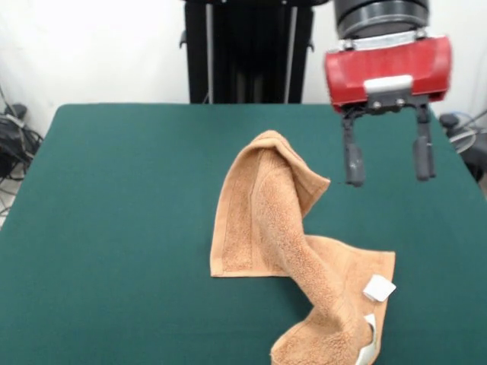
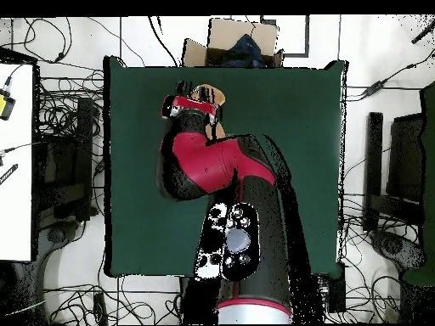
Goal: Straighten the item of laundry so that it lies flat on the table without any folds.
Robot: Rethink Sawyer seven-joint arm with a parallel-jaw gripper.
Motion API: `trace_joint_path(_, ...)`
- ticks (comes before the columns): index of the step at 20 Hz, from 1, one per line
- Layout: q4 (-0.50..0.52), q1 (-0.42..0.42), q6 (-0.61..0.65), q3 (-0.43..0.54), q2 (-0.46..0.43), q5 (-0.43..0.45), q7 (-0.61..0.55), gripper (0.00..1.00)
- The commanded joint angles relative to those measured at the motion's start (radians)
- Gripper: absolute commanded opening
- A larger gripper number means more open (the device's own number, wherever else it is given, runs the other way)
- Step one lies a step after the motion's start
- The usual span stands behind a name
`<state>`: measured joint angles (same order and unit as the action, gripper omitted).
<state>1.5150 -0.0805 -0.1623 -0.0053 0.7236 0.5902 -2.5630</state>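
Table (image 1: 114, 228): green top, wide bare area beside towel. Arm (image 2: 217, 165) hides most of towel overhead; front view shows towel (image 1: 293, 251) crumpled, folded, 2 tags, reaching picture's bottom edge. Gripper (image 1: 388, 179): released, empty, above table.

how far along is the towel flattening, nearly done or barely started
Barely started, it seems. Done: nothing visible yet; the towel lies twisted on the table, with one part folded over and a rumpled ridge running toward the edge with the white tags. In hand: nothing; the pincer hangs open above the table beside the towel, apart from it. Left: grip an edge, pull out the twist and spread the towel flat.
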Motion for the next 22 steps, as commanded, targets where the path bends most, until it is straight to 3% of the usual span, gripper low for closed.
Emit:
trace_joint_path(1,-0.056,0.111,0.12,-0.054,-0.102,-0.069,-0.039,1.0)
trace_joint_path(9,-0.125,0.152,0.163,-0.096,-0.159,-0.122,-0.029,1.0)
trace_joint_path(22,-0.103,0.084,0.282,-0.022,-0.162,-0.147,0.003,1.0)
